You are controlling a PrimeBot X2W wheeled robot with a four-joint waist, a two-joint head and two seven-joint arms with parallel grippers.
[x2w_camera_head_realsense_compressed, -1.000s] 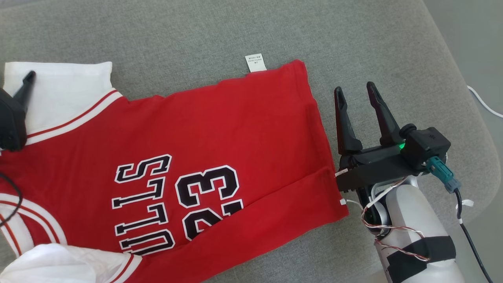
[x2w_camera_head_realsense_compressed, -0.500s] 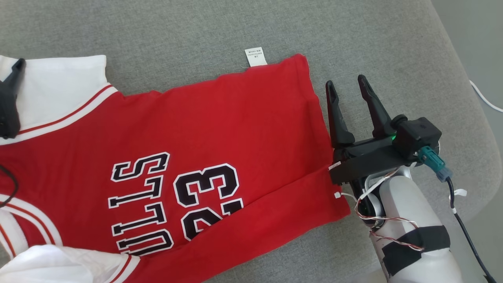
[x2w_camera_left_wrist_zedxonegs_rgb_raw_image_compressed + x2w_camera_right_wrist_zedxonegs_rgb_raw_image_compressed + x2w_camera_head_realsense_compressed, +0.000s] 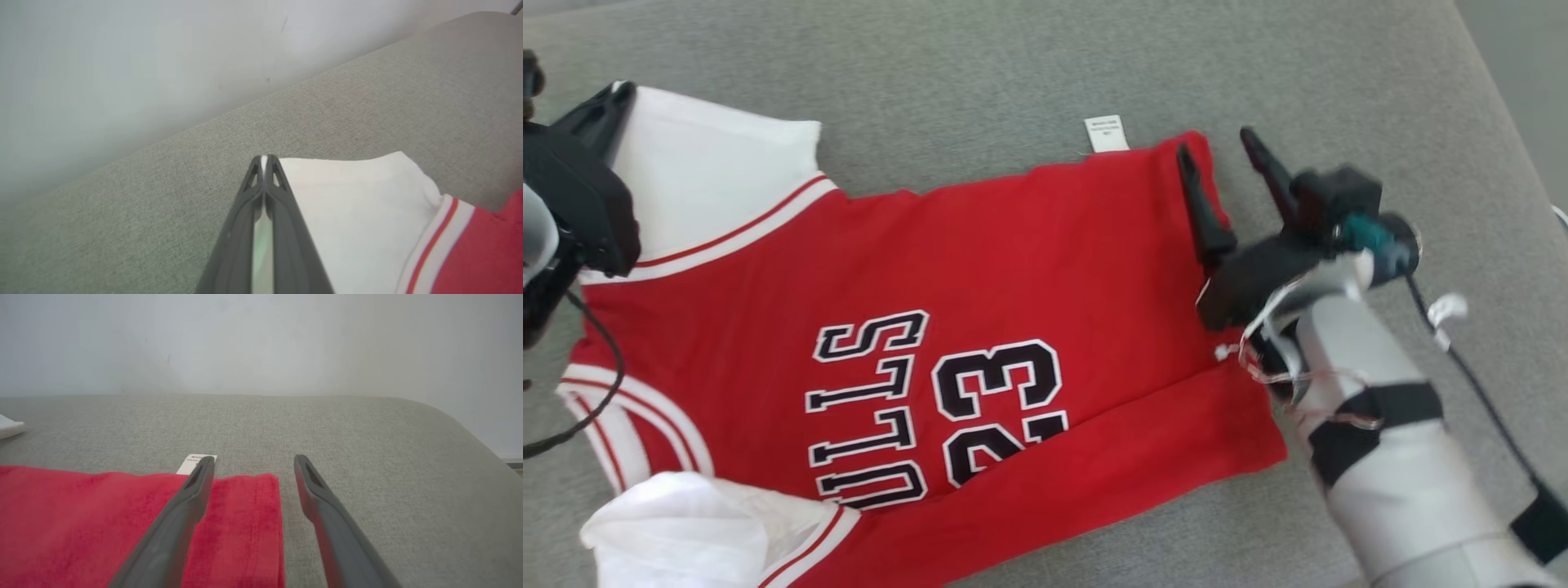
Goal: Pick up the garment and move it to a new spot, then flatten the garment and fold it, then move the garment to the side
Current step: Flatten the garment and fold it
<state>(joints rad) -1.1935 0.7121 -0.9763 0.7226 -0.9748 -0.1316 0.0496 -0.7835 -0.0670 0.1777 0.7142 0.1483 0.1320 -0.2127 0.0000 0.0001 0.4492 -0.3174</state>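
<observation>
My left gripper (image 3: 264, 159) pinches the soft red-and-white jersey's (image 3: 1013, 261) white sleeve (image 3: 359, 212); my right gripper (image 3: 251, 461) gapes, straddling its hem over grey woven cushion (image 3: 367, 428).

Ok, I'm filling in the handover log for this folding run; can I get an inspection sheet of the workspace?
Surface: grey fabric cushion, bare around the garment.
Job's things: red jersey with its near side folded over, black lettering up; white care label poking out at its far edge.
Clutter: nothing seen.
Grippers: left gripper, jaws shut on the white sleeve at its edge; right gripper, jaws open, straddling the jersey's hem corner.
Cables: dark cable looping beside the left gripper; second dark cable and twisted wires along the right forearm.
Surroundings: pale wall behind the cushion.
</observation>
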